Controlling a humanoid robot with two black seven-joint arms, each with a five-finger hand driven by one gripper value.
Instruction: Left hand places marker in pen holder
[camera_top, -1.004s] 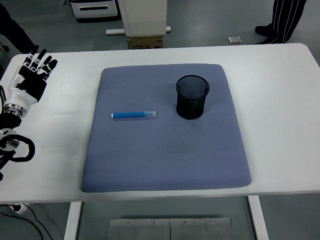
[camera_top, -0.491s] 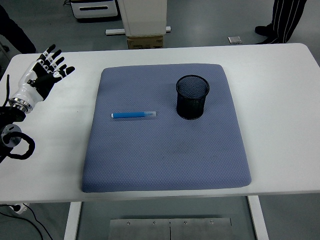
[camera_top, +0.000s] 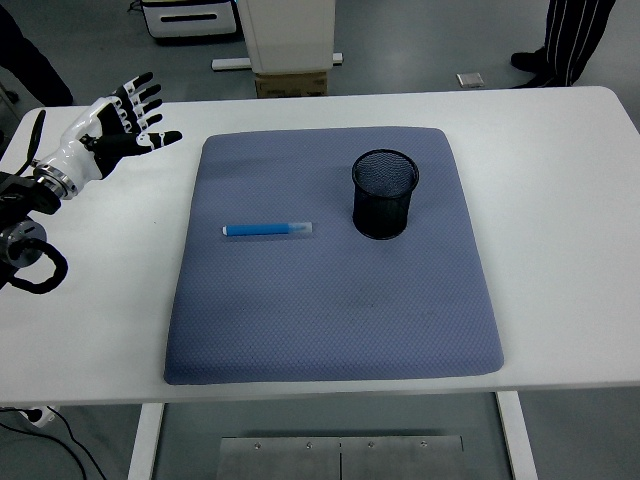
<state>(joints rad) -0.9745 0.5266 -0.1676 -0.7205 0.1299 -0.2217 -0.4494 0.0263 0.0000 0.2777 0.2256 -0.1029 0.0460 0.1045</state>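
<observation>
Head view: left hand (camera_top: 112, 135) fingers (camera_top: 146, 100) spread, empty; marker (camera_top: 266, 230) lies right and nearer, long axis left-right; pen holder (camera_top: 384, 194) right of marker.

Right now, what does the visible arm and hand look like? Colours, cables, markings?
Only the left arm shows. The left hand has five black fingers with small white patches at the joints, a black palm and a white shell over the back and wrist. A silvery ring joins it to the black forearm. A black cable loops beside the arm. No readable markings.
</observation>
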